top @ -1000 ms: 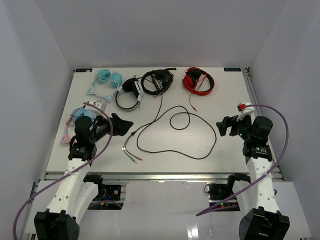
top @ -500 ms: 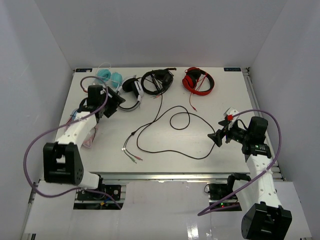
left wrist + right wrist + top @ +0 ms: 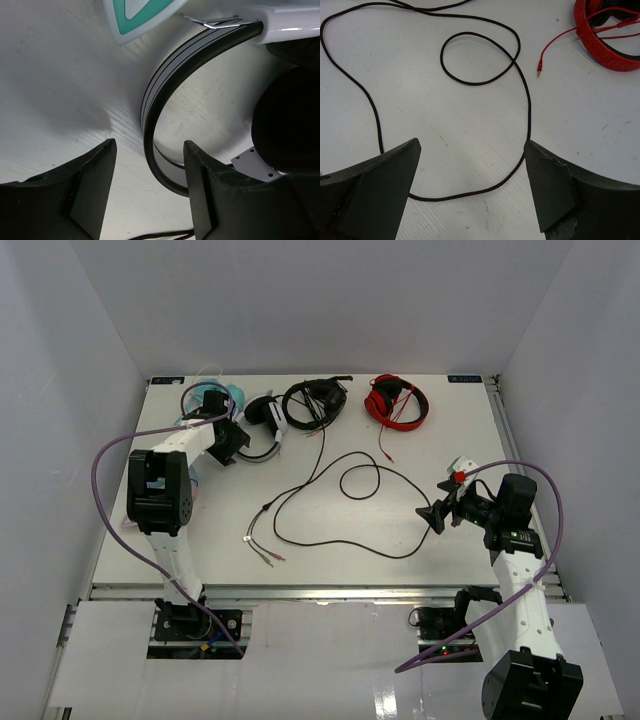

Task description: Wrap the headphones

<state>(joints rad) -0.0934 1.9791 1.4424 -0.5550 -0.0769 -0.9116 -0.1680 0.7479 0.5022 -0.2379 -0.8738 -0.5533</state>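
The white-and-black headphones point(image 3: 262, 425) lie at the back left of the table. The all-black headphones' long black cable point(image 3: 350, 510) loops across the middle and ends in coloured plugs point(image 3: 268, 555). My left gripper point(image 3: 232, 440) is open, low over the headband point(image 3: 155, 100). The band's lower curve lies between the fingers, and a black earpad point(image 3: 290, 115) shows at the right. My right gripper point(image 3: 432, 515) is open and empty above the right bend of the cable point(image 3: 525, 100), which runs between its fingers in the right wrist view.
All-black headphones point(image 3: 316, 402) and red headphones point(image 3: 397, 400) lie at the back centre. Teal cat-ear headphones point(image 3: 215, 395) sit at the back left, just beside my left gripper. The table's right edge is close to my right arm.
My left arm has swung from the front left to the back left and now straddles the white headband. My right gripper shifted toward the cable, then stayed still.
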